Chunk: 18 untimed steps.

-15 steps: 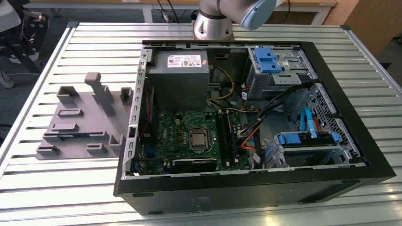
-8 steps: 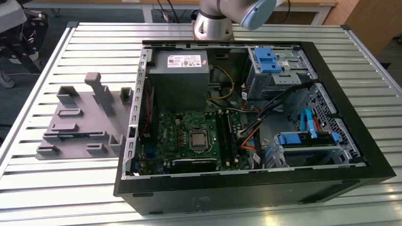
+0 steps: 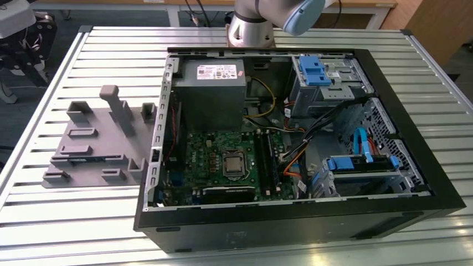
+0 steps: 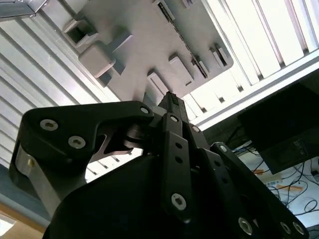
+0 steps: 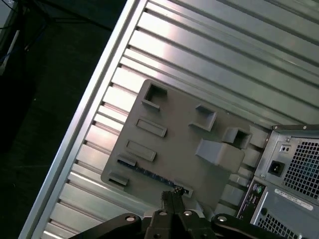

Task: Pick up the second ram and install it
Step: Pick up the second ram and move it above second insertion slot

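The gripper points down at the table, its fingers clenched together on nothing, hanging over one end of the second ram. The ram sits in a slot along one edge of the grey holder. Bare slatted table runs beyond that edge, and the computer case stands close beside the holder's adjoining edge

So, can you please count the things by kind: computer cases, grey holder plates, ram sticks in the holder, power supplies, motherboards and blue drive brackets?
Computer case: 1
Grey holder plate: 1
Ram stick in the holder: 1
Power supply: 1
Motherboard: 1
Blue drive brackets: 2
Total: 7
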{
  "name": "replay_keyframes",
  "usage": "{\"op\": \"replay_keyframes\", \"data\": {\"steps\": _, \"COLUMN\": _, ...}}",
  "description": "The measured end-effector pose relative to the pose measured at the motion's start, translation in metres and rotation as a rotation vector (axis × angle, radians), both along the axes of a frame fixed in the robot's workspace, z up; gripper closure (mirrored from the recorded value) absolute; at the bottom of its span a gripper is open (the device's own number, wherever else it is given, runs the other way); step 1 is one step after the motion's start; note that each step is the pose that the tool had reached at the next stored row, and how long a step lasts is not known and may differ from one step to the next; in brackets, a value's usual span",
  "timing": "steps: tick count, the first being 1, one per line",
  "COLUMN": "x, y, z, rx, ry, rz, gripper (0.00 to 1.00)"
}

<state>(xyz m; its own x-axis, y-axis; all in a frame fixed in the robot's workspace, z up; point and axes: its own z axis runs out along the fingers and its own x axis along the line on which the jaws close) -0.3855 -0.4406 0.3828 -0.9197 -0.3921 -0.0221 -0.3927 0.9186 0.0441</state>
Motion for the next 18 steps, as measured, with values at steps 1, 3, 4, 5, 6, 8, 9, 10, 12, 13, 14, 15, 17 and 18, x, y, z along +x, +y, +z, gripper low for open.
{"op": "replay_keyframes", "data": {"steps": 1, "x": 0.0, "y": 0.0, "z": 0.0, "rx": -0.0001, "ry": 0.0, "rz": 0.009, "gripper": 0.89}}
{"op": "replay_keyframes", "data": {"steps": 3, "x": -0.0001, "y": -0.0001, "z": 0.0, "rx": -0.0001, "ry": 0.0, "rz": 0.027, "gripper": 0.89}}
{"op": "replay_keyframes", "data": {"steps": 4, "x": -0.0001, "y": -0.0001, "z": -0.0001, "rx": 0.0, "ry": 0.0, "rz": 0.037, "gripper": 0.89}}
{"op": "replay_keyframes", "data": {"steps": 5, "x": -0.0001, "y": -0.0001, "z": -0.0001, "rx": 0.0, "ry": 0.0, "rz": 0.045, "gripper": 0.89}}
{"op": "replay_keyframes", "data": {"steps": 6, "x": -0.0001, "y": -0.0002, "z": -0.0001, "rx": 0.0, "ry": 0.0, "rz": 0.055, "gripper": 0.89}}
{"op": "replay_keyframes", "data": {"steps": 8, "x": -0.0002, "y": -0.0002, "z": -0.0001, "rx": 0.0, "ry": 0.0, "rz": 0.074, "gripper": 0.89}}
{"op": "replay_keyframes", "data": {"steps": 9, "x": -0.0002, "y": -0.0003, "z": -0.0002, "rx": 0.0, "ry": 0.0, "rz": 0.083, "gripper": 0.89}}
{"op": "replay_keyframes", "data": {"steps": 10, "x": -0.0002, "y": -0.0003, "z": -0.0002, "rx": 0.0, "ry": 0.0, "rz": 0.093, "gripper": 0.89}}
{"op": "replay_keyframes", "data": {"steps": 12, "x": -0.0002, "y": -0.0004, "z": -0.0002, "rx": 0.0, "ry": 0.0, "rz": 0.111, "gripper": 0.89}}
{"op": "replay_keyframes", "data": {"steps": 13, "x": -0.0002, "y": -0.0004, "z": -0.0002, "rx": 0.0, "ry": 0.0, "rz": 0.12, "gripper": 0.89}}
{"op": "replay_keyframes", "data": {"steps": 14, "x": -0.0002, "y": -0.0004, "z": -0.0003, "rx": 0.0, "ry": 0.0, "rz": 0.129, "gripper": 0.89}}
{"op": "replay_keyframes", "data": {"steps": 15, "x": -0.0002, "y": -0.0005, "z": -0.0002, "rx": -0.0001, "ry": 0.0, "rz": 0.138, "gripper": 0.89}}
{"op": "replay_keyframes", "data": {"steps": 17, "x": -0.0003, "y": -0.0005, "z": -0.0003, "rx": 0.0, "ry": 0.0, "rz": 0.158, "gripper": 0.89}}
{"op": "replay_keyframes", "data": {"steps": 18, "x": -0.0003, "y": -0.0006, "z": -0.0003, "rx": 0.0, "ry": 0.0, "rz": 0.167, "gripper": 0.89}}
